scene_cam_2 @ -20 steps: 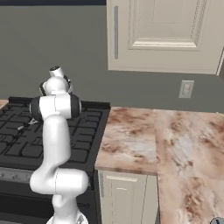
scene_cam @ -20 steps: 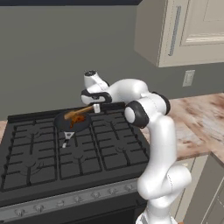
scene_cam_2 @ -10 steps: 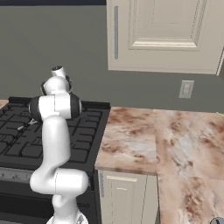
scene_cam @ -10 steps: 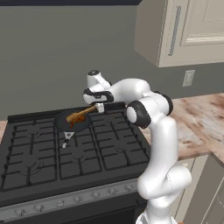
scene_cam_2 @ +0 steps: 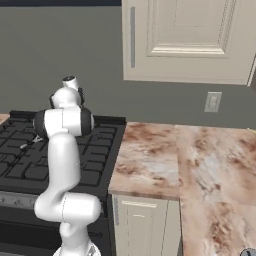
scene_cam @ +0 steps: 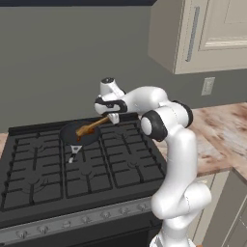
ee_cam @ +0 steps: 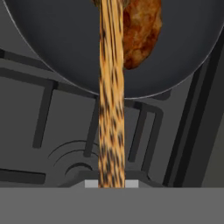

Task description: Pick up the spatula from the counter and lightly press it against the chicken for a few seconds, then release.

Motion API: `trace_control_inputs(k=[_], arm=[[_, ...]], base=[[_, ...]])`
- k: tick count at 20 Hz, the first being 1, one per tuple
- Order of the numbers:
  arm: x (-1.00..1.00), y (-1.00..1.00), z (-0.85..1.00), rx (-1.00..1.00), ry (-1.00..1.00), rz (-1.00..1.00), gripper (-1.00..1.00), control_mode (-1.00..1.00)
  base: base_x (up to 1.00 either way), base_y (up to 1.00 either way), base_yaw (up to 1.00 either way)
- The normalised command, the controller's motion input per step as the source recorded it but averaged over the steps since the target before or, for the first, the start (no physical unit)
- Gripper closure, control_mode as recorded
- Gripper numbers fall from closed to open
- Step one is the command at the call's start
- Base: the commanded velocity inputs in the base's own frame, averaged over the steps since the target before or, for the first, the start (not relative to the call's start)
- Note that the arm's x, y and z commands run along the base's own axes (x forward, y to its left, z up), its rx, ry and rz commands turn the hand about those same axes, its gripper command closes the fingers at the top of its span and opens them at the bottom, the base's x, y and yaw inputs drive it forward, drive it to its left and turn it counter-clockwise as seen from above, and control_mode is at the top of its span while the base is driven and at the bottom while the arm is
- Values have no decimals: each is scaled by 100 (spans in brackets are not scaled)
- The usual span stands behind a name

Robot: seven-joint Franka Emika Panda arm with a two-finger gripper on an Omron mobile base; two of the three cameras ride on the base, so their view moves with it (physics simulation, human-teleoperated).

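Note:
A dark round pan point(scene_cam: 72, 136) sits on the back middle burner of the black stove point(scene_cam: 58, 178). In the hand view the browned chicken point(ee_cam: 142, 33) lies in the pan point(ee_cam: 52, 43). The wooden spatula point(scene_cam: 91, 126) slants down from my gripper point(scene_cam: 114, 117) into the pan. My gripper is shut on the handle's upper end. From the hand view, the long spatula handle point(ee_cam: 111, 113) runs straight up the middle, and its far end lies over the chicken's left edge. Whether the blade presses on the meat cannot be told.
The stove's grates point(scene_cam: 111, 164) spread in front of the pan. A marble counter point(scene_cam_2: 160, 160) runs to the right of the stove point(scene_cam_2: 20, 155), below a wall cabinet point(scene_cam_2: 190, 40) and a wall outlet point(scene_cam_2: 213, 101). The grey wall stands close behind the pan.
My hand has drifted slightly right and up with the spatula still in its grip. The pan and chicken have stayed in place.

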Motion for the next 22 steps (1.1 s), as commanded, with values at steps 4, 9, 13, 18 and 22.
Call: trace_control_inputs(k=[4,9,13,18,22], arm=[[11,0,-4,0,0,1,100,-100],[13,0,-3,0,0,0,100,-100],[18,0,-5,0,0,0,100,-100],[16,0,-6,0,0,0,100,-100],[16,0,-5,0,0,0,100,-100]], base=[[0,0,0],[0,0,0],[0,0,0],[0,0,0],[0,0,0]])
